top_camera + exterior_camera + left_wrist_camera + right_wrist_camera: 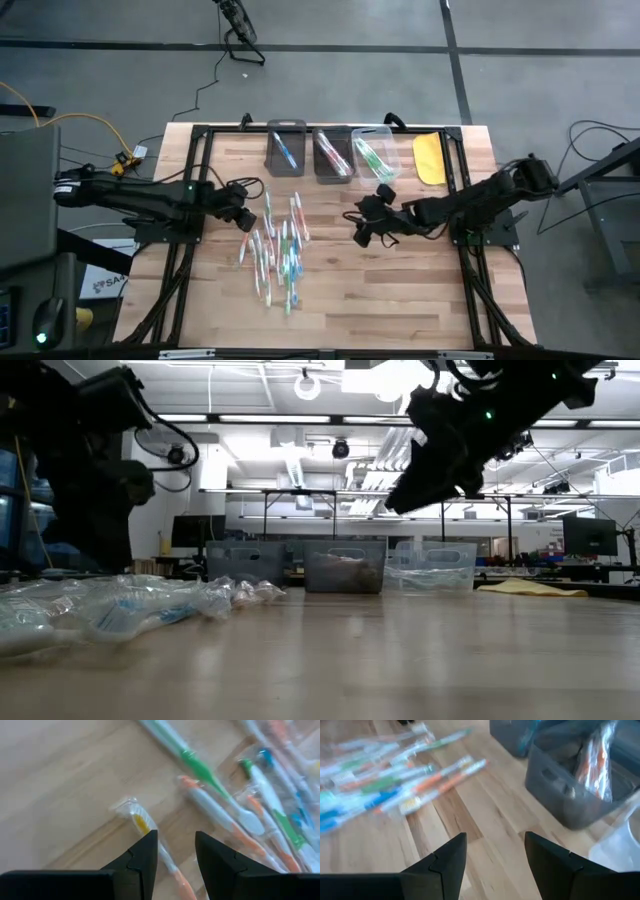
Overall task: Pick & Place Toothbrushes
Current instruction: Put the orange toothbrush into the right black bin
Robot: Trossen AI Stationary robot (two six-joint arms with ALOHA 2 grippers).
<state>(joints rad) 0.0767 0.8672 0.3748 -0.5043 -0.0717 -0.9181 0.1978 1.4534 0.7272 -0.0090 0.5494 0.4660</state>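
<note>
Several plastic-wrapped toothbrushes (pixel 275 250) with white, green, blue and orange handles lie loose in a pile on the wooden table, left of its middle; the low view shows the same pile (pixel 130 610). My left gripper (pixel 245 216) is open and slants down over the pile's left edge. An orange-and-white toothbrush (pixel 145 827) lies on the wood below the gap between its fingers (pixel 175 857). My right gripper (pixel 365 230) hangs open over bare wood right of the pile, with nothing between its fingers (pixel 495 860).
Three bins stand in a row at the far edge: a dark one (pixel 285 150) holding a blue brush, a dark one (pixel 333 155) with orange brushes, and a clear one (pixel 375 155) with green ones. A yellow flat object (pixel 430 158) lies right of them. A thin strip along the near edge of the table is bare wood.
</note>
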